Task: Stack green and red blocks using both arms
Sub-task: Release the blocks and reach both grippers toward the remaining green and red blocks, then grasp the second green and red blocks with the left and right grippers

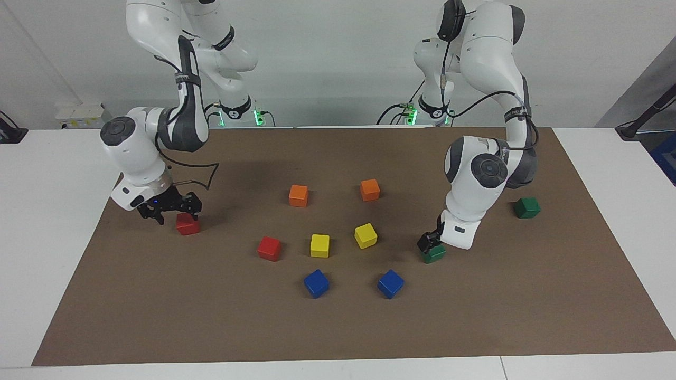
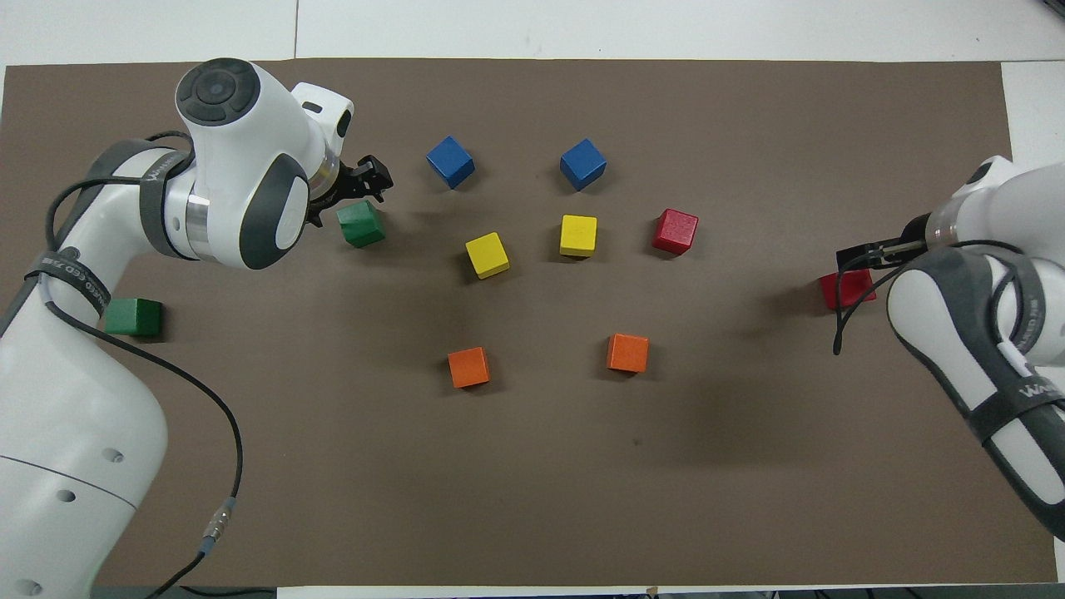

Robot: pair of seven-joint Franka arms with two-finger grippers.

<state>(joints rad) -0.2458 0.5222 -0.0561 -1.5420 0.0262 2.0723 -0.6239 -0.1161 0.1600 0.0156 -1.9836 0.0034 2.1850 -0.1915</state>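
My left gripper (image 1: 429,243) hangs open just over a dark green block (image 1: 434,255) that lies on the brown mat; in the overhead view the gripper (image 2: 370,181) shows at the edge of this block (image 2: 360,223). The second green block (image 1: 527,207) (image 2: 133,317) lies nearer to the robots, at the left arm's end. My right gripper (image 1: 171,211) (image 2: 853,258) hangs open just over a red block (image 1: 187,224) (image 2: 847,289) at the right arm's end. The second red block (image 1: 269,248) (image 2: 675,230) lies beside the yellow cubes.
On the brown mat (image 1: 338,327) lie two orange cubes (image 1: 298,195) (image 1: 369,189), two yellow cubes (image 1: 319,245) (image 1: 365,235) and two blue cubes (image 1: 316,283) (image 1: 390,283) in the middle. White table borders the mat.
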